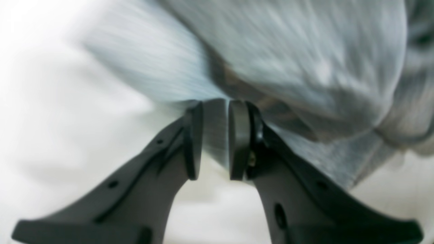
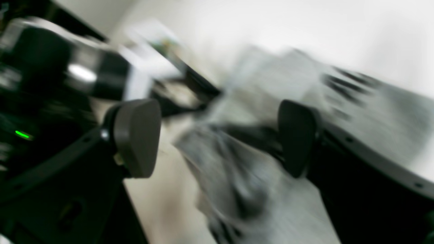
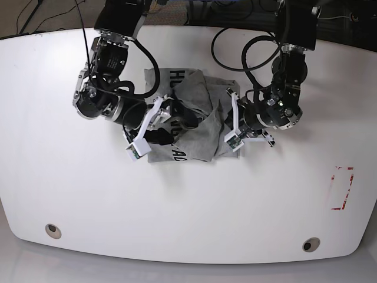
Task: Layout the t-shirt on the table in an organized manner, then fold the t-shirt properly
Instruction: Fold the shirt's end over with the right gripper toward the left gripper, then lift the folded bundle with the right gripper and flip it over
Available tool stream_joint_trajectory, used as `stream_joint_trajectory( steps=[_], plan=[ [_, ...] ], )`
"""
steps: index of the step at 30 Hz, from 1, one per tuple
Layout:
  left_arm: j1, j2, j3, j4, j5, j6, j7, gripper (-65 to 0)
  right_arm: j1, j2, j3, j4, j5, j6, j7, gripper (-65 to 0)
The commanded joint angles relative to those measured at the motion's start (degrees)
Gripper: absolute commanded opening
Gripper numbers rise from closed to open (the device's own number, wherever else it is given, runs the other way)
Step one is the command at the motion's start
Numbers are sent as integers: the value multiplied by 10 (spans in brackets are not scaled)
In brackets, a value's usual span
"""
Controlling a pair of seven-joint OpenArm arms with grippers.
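Observation:
The grey t-shirt [image 3: 197,138] lies crumpled in a heap at the middle of the white table [image 3: 188,206], with black lettering showing on its folds. My left gripper [image 3: 227,121] is at the heap's right edge. In the left wrist view it [image 1: 215,139] is nearly shut above the t-shirt [image 1: 288,61], with no cloth pinched between the pads. My right gripper [image 3: 168,122] is over the heap's left part. The blurred right wrist view shows this gripper [image 2: 217,139] open wide, holding nothing, the t-shirt [image 2: 230,169] lying beyond the pads [image 2: 135,135].
A red tape mark [image 3: 343,188] is at the table's right side. Two round grommet holes [image 3: 53,230] [image 3: 310,244] sit near the front edge. Black cables [image 3: 247,47] loop behind the arms at the back.

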Motion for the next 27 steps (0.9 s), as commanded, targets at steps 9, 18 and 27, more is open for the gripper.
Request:
stream_joint_trajectory(
  steps=[9,18,27],
  plan=[
    [-11,23,-113,95,-60,-18,-9,-508,10,3,-4,8,-47,1,14,-133],
    [-16,16,-315,143,-98,-18,-7,-467,31,-17,-6,-51,-76,1,14,-133],
    [-43,-64,-459,145,-110,-18,76,-468,49,-18,-12,-136,-75,1,59,-133]
  ],
)
